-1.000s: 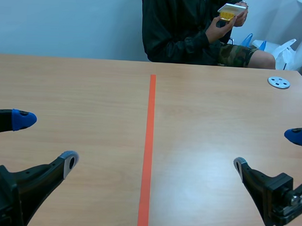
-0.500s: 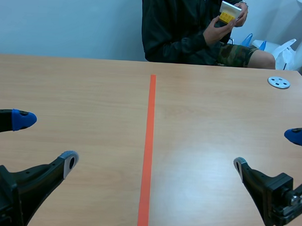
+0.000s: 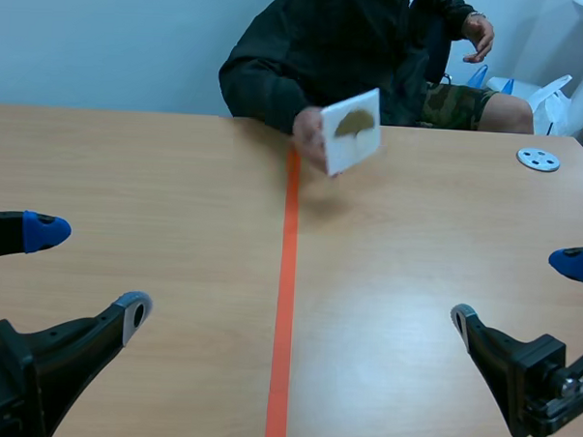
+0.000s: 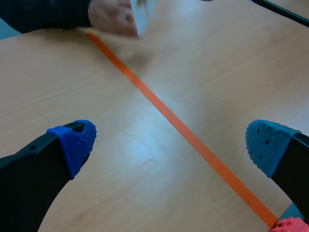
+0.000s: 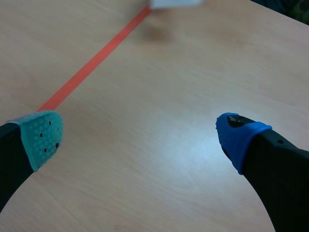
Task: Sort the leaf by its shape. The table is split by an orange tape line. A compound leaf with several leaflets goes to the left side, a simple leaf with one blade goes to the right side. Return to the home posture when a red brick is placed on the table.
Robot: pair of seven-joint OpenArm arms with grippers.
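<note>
The white card (image 3: 351,130), held over the desk's far edge, is appearing blurred in every view, and both wrist views are cutting it off. It is hiding part of the person's hand (image 3: 306,132). A red studded piece (image 4: 291,225) is showing only one corner.

Bright even light, soft glare on table (image 5: 193,140)

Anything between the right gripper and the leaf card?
Nothing visible: only bare table lies between the right gripper and the card. But a person's hand holds the card, at the far end of the tape line.
</note>
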